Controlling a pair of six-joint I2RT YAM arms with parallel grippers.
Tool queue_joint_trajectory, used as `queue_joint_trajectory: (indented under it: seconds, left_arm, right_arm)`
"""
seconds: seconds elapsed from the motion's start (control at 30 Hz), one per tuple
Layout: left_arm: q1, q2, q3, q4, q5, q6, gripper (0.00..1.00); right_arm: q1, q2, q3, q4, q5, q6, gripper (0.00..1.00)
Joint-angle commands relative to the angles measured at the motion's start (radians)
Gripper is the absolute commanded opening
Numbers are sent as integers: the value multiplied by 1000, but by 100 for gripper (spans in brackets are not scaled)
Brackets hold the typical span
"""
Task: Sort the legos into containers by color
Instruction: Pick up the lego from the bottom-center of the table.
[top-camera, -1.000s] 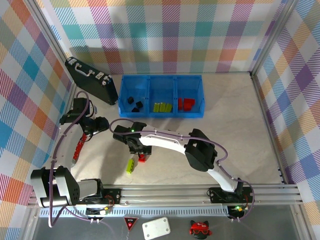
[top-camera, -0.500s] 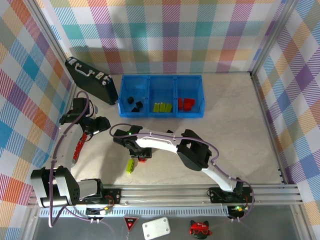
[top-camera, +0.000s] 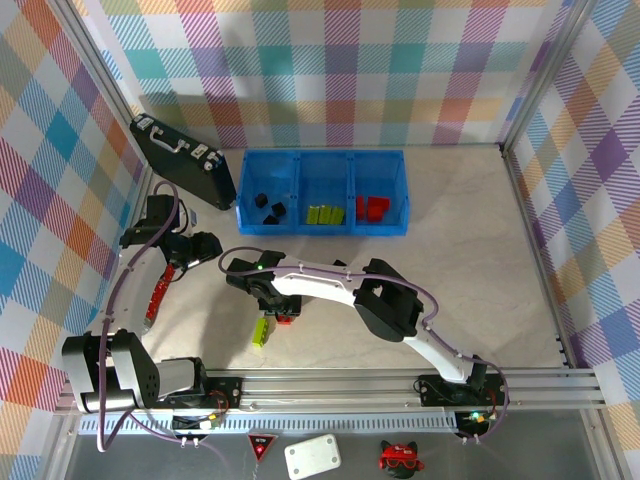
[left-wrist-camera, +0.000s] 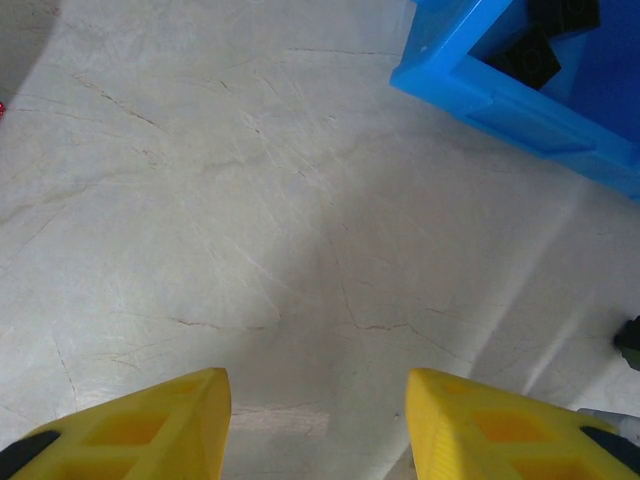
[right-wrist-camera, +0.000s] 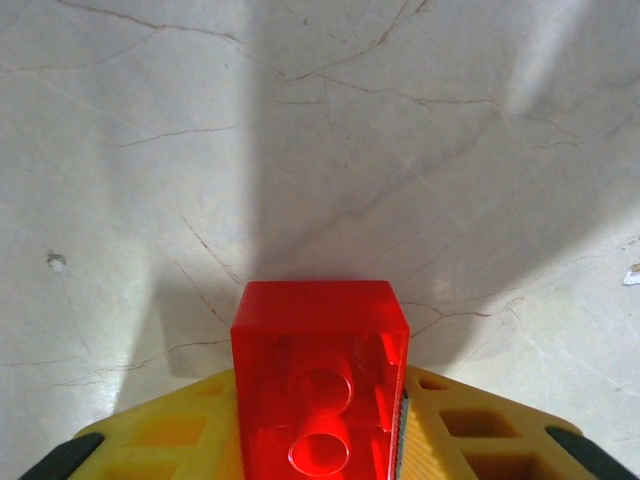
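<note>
Red brick (right-wrist-camera: 320, 400): between the jaws of the right gripper (right-wrist-camera: 320, 425), down on the pale table (right-wrist-camera: 150, 150). Its long axis runs straight out along the jaws, with the blunt end pointing forward, away from the wrist. Round marks show through its glassy upper face.
Green brick (top-camera: 261, 331): lies just left of that gripper's tip in the overhead view, close beside the red one, with its long axis running roughly toward and away from the arm bases.
Change: a second ago the right gripper stood slightly farther from the bases with its jaws wider. It has since come in over the brick and begun drawing them together, and the arm's elbow has swung a little left. Both bricks lie where they lay, and the left arm has not moved.
Right gripper: closing on the red brick, a jaw on each side.
Left gripper (left-wrist-camera: 318, 400): jaws apart with nothing between them, above bare table.
Blue bins (left-wrist-camera: 470, 85): ahead and to the right of the left gripper, with black bricks (left-wrist-camera: 530, 55) inside the nearest one.
</note>
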Motion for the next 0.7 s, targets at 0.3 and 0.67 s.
queue_joint_trajectory:
  seconds: [0.3,0.67]
  left_arm:
    - [-32,-2,-30,-2,43,-6,49]
    - [-138,33,69,-47,-36,-33,50]
  right_arm:
    - [6,-170,-163,46,52,-104,34]
    - [-46,-397,-393,138,44,-255,34]
